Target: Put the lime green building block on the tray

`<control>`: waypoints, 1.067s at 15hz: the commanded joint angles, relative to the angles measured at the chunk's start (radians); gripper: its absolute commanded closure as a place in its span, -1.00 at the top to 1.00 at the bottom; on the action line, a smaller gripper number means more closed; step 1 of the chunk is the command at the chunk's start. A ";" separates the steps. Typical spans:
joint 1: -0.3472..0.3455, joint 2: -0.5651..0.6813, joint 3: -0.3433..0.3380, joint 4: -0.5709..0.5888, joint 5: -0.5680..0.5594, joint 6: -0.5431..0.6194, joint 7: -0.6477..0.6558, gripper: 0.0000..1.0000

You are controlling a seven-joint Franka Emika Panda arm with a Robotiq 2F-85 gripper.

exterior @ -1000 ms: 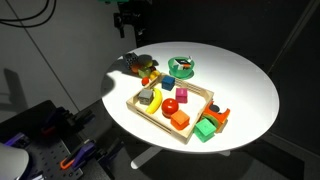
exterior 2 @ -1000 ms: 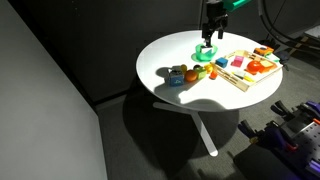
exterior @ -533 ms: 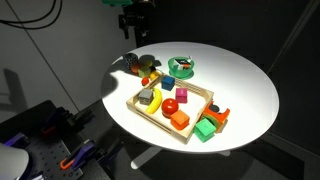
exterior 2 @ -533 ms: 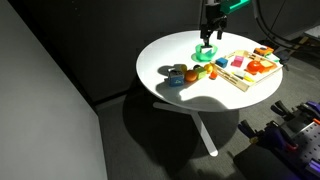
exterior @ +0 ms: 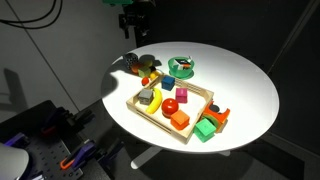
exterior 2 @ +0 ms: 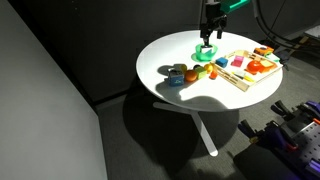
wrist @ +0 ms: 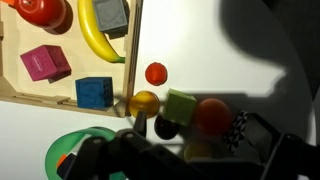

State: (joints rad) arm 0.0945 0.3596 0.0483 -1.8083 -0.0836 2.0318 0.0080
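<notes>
The lime green building block [wrist: 180, 104] lies on the white table, just outside the tray's rim [wrist: 133, 40], among a yellow-orange ball [wrist: 144, 101], a small red ball [wrist: 156, 73] and an orange-red ball [wrist: 212, 115]. In both exterior views this cluster [exterior: 145, 68] [exterior 2: 180, 73] sits beside the light wooden tray [exterior: 155, 116] [exterior 2: 238, 82]. My gripper [exterior: 133, 28] [exterior 2: 210, 38] hangs high above the table, open and empty. In the wrist view its dark fingers [wrist: 185, 158] fill the bottom, above the cluster.
The tray holds a banana [wrist: 95, 35], a pink block [wrist: 45, 63], a blue block [wrist: 93, 92] and an orange cube [exterior: 180, 121]. A round green dish [exterior: 182, 66] [exterior 2: 204, 52] stands near the tray. A larger green block [exterior: 205, 130] lies by the table's edge.
</notes>
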 commanded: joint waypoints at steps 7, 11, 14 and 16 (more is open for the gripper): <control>0.001 0.075 -0.001 0.034 0.001 -0.004 0.015 1.00; 0.001 0.115 0.001 0.033 0.006 0.042 0.014 1.00; 0.004 0.147 -0.001 0.024 0.004 0.115 0.023 1.00; 0.005 0.172 -0.001 0.024 0.008 0.145 0.025 1.00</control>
State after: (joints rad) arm 0.0964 0.4957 0.0484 -1.8047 -0.0835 2.1443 0.0108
